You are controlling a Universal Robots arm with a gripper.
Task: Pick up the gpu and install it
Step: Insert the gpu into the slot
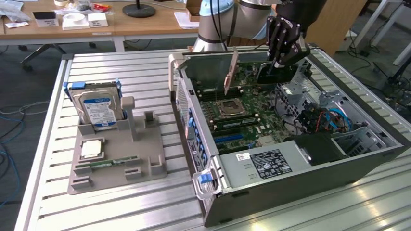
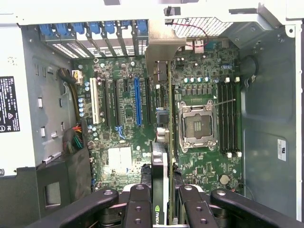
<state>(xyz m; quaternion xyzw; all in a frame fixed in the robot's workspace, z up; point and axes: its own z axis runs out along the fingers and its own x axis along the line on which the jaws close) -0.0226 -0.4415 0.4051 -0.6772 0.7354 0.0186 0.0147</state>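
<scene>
Step in hand: the gpu is already picked up and is held on its edge inside the open computer case, above the motherboard. It looks like the install step, but the card is not seen pushed home yet.

End effector: the end effector is partly closed, and the gpu is pinched between its two fingers.

Where the gpu is: it is in the part of the case nearest the table's far edge, beside the empty CPU socket.

Next move calls for: the card's lower edge must be lined up with a long slot and its silver bracket with the case's back wall. A straight, gentle push is needed.

Which way it points: the long axis is seen running along the slots, with the bracket end at the back wall and the fan block facing the slots.
</scene>
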